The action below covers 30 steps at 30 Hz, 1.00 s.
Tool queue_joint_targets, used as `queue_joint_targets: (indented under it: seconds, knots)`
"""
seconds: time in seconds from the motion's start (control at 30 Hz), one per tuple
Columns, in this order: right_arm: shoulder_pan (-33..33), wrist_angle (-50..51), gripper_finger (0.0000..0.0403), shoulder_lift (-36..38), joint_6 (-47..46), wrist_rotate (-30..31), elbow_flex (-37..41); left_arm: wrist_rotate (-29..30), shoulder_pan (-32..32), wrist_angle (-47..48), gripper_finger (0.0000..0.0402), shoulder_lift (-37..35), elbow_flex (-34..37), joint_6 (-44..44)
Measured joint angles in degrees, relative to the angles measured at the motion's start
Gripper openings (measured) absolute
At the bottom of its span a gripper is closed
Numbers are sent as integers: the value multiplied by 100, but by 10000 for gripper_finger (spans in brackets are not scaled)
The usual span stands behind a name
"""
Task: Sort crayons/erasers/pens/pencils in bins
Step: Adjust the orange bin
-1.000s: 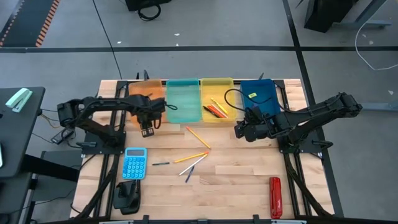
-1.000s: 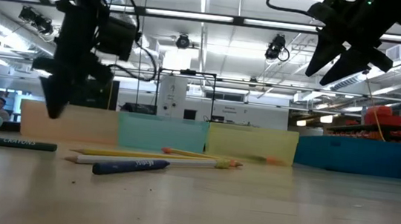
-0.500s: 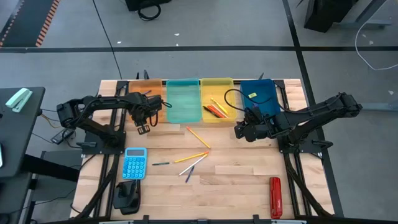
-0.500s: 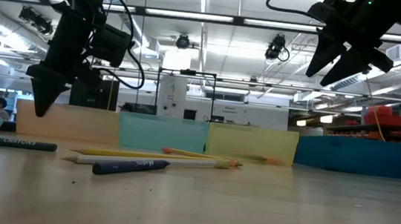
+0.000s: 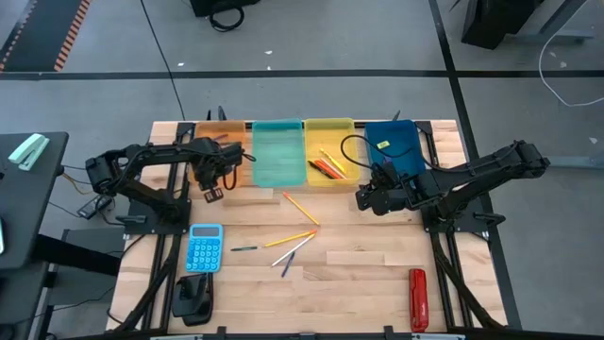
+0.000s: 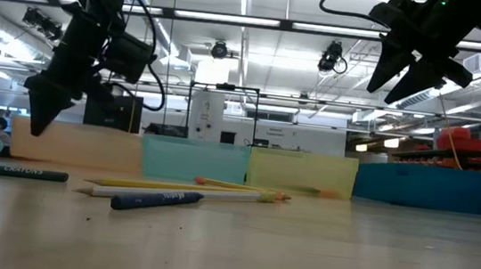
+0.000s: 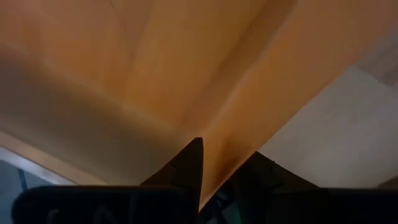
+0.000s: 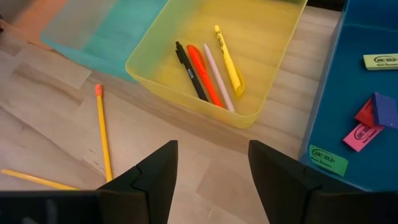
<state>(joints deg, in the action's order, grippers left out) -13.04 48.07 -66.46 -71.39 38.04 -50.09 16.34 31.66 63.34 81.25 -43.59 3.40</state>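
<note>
At the front wall of the orange bin (image 5: 219, 142), the left pincer (image 5: 212, 195) hangs just above the counter (image 5: 359, 269). Its two tips stand a narrow gap apart, and the left wrist view shows only the bin's orange plastic between them, so it reads as gripping the bin's front wall. The right pincer (image 5: 364, 200) hovers over bare wood in front of the yellow bin (image 5: 351, 179) and the dark blue bin (image 5: 401, 132), half open and holding nothing. The nearest loose item is an orange-yellow pencil (image 5: 300, 209), which lies flat between the two pincers. Its long axis runs diagonally from the front of the teal bin (image 5: 277, 156) toward the middle of the counter. It lies on the left-arm side of the right pincer, and the right arm appears the nearer of the two. Further toward the front edge lie a second yellow pencil (image 5: 290, 240), a pale pencil (image 5: 298, 249), a short dark pen (image 5: 243, 248) and a bluish pen (image 5: 286, 267), loosely grouped. The yellow bin already holds several sticks (image 8: 208, 74), and the dark blue bin holds erasers (image 8: 364, 134). A calculator (image 5: 205, 247) and a red tool (image 5: 417, 299) rest apart from these. The counter is pale, level wood, and a hall with ceiling lights lies beyond it.
</note>
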Motion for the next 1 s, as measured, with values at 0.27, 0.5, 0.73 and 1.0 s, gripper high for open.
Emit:
queue_joint_targets:
  seconds: [0.27,0.5,0.73,1.0]
  knots:
    - [0,2,205,1,48,2,0,30,0,158,80,-87,-28,-83]
    - [5,4,205,1,52,3,0,-95,0,-5,91,-153,-261,0]
    - [4,4,205,1,45,4,0,-120,105,-143,93,-153,-286,161]
    - [4,2,205,1,6,-1,0,-160,343,-110,100,-153,-284,328]
